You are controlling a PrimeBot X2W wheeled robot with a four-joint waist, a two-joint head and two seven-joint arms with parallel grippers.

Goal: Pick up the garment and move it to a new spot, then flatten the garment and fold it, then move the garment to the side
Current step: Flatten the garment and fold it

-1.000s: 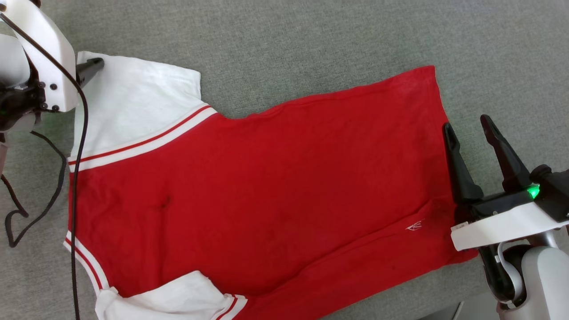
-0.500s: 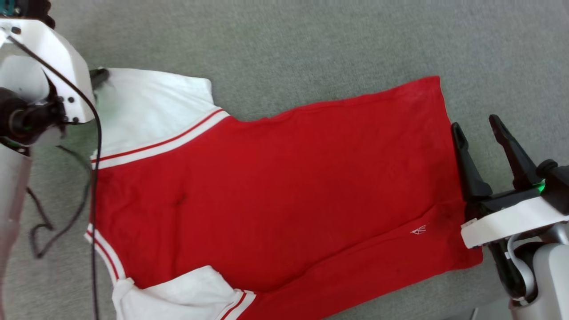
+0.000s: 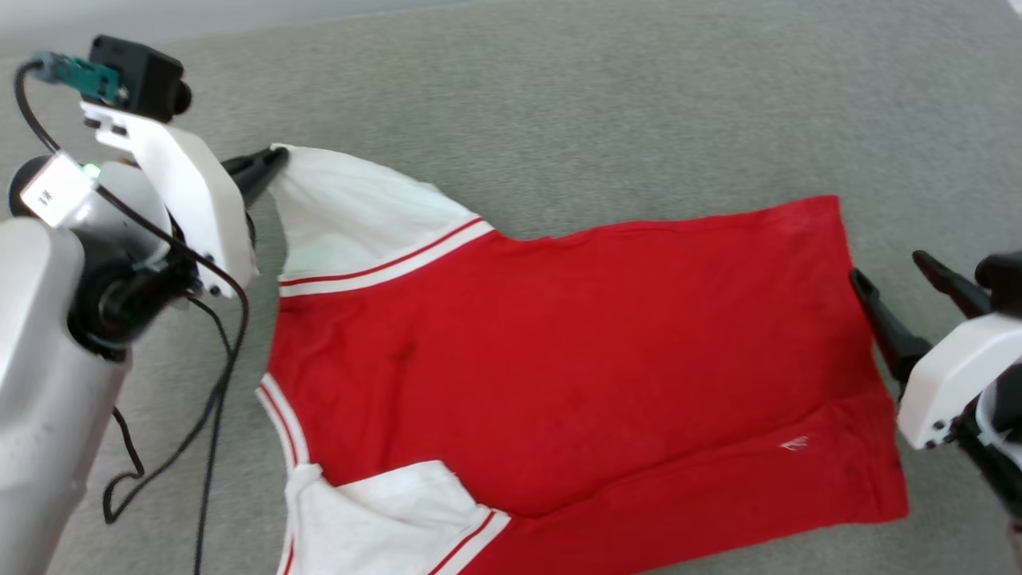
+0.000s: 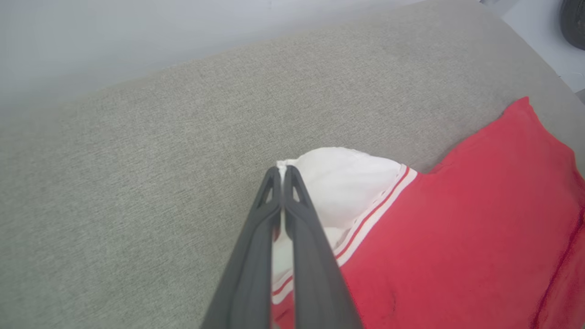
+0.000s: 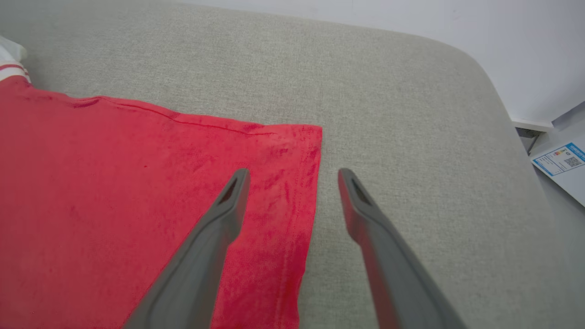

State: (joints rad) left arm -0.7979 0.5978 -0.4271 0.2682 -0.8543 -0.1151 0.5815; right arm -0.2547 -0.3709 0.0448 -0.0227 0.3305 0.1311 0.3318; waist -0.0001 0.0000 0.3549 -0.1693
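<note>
1. The left gripper (image 3: 275, 160) has its fingers pressed together on the corner of the upper sleeve (image 3: 351, 216), holding it off the grey cushion (image 3: 639, 104).
2. A loose cable (image 3: 215, 383) from that arm loops near the collar end and could snag.
3. The garment (image 3: 575, 359) lies spread on the cushion, collar end left and hem (image 5: 307, 205) right.
4. The step looks like folding. The sleeve is best drawn inward, kept low, and released only once it lies smooth.
5. The lower sleeve (image 3: 383, 511) is folded onto the red body already.
6. The right gripper (image 3: 889, 267) is spread and empty over the hem. It could pin that edge during the fold.
7. A printed sheet (image 5: 560, 162) lies beyond the cushion, well apart.
</note>
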